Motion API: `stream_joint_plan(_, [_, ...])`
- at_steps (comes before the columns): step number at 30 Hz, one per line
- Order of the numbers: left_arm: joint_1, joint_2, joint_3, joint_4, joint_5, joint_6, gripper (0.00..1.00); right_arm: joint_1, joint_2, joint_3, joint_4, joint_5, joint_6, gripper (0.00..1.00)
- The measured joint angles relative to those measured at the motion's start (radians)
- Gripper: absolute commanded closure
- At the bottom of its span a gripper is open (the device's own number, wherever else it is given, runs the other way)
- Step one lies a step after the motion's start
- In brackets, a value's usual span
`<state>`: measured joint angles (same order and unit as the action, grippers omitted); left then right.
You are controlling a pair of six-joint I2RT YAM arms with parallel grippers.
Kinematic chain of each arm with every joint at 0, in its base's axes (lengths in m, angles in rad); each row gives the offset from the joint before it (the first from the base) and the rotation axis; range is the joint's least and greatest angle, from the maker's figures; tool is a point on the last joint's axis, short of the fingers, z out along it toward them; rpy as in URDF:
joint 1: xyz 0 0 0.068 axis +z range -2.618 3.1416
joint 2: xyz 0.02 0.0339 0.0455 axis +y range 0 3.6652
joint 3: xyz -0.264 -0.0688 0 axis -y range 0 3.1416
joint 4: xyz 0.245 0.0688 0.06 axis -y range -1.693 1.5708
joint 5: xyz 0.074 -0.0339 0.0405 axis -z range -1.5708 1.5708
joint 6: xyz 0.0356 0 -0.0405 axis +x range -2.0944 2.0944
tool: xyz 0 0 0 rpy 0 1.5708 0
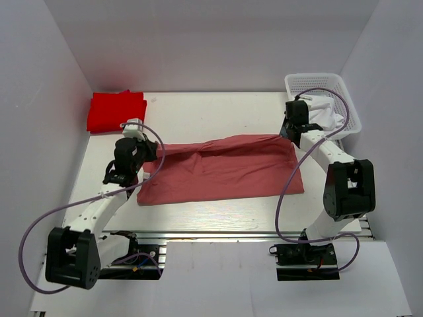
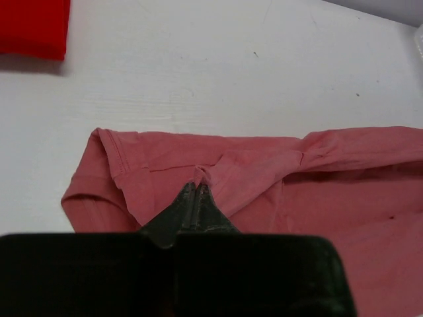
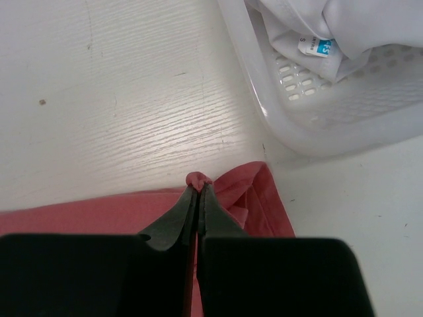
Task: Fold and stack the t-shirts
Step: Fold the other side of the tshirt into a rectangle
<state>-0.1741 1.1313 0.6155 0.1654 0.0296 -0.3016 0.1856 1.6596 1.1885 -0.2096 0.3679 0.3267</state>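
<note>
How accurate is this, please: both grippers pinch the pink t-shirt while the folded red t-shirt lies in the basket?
No: the folded red t-shirt lies on the table, far left, not in the basket, as the top view shows. The rest is right.

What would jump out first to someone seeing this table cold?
The rose-pink t-shirt stretched across the middle of the table, with the left gripper and right gripper each shut on its far edge at opposite ends. Then the bright red t-shirt folded in the far-left corner, and the white basket of white cloth far right.
</note>
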Motion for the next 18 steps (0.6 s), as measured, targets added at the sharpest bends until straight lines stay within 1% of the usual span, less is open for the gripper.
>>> stream_joint_plan(5, [0.0,-0.137,-0.085,-0.049,-0.013,-0.067,1.0,0.0,-0.015,-0.007,-0.001,0.003,-0.001,1.0])
stream_joint_plan(8, [0.0,-0.192,-0.124,-0.073,-0.033,-0.094,1.0,0.0,-0.018,-0.007,-0.002,0.003,-0.002,1.0])
stream_joint_plan(14, [0.0,-0.216,-0.16,-0.114,-0.06,-0.133,1.0,0.0,-0.024,-0.029,-0.006,0.006,0.003,1.0])
stream_joint_plan(18, [0.0,-0.24,-0.179,-0.137,-0.068,-0.155,1.0,0.0,-0.052,-0.076,-0.011,0.011,0.011,1.0])
